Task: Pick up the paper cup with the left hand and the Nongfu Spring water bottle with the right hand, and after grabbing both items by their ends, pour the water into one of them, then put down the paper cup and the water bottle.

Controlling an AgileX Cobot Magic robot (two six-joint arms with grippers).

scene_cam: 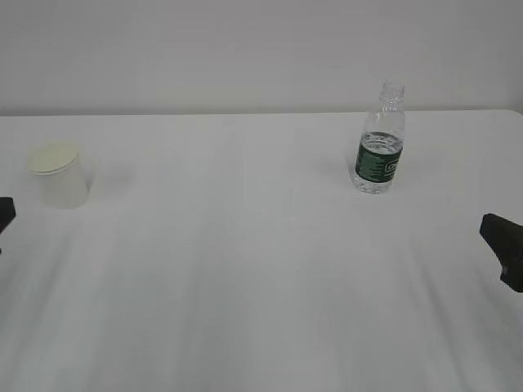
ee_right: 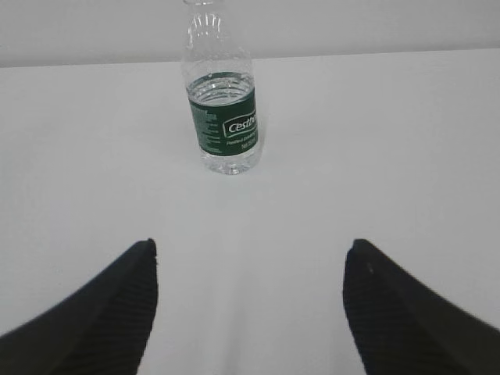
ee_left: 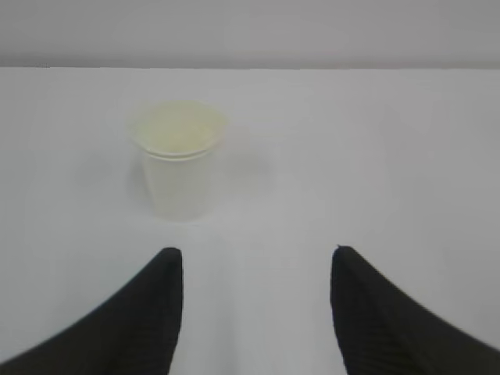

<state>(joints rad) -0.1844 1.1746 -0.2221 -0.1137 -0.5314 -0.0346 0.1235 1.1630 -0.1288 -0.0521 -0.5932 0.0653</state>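
On bare table, both pincers gape, cup and bottle apart.

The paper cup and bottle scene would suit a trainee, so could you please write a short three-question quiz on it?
1. True or false: the paper cup stands upright on the table.
2. Which holds visible water: A) cup, B) the bottle?
3. What is the left gripper holding?

Key: 1 true. 2 B. 3 Nothing; it is open, short of the cup, as the right gripper is of the bottle.
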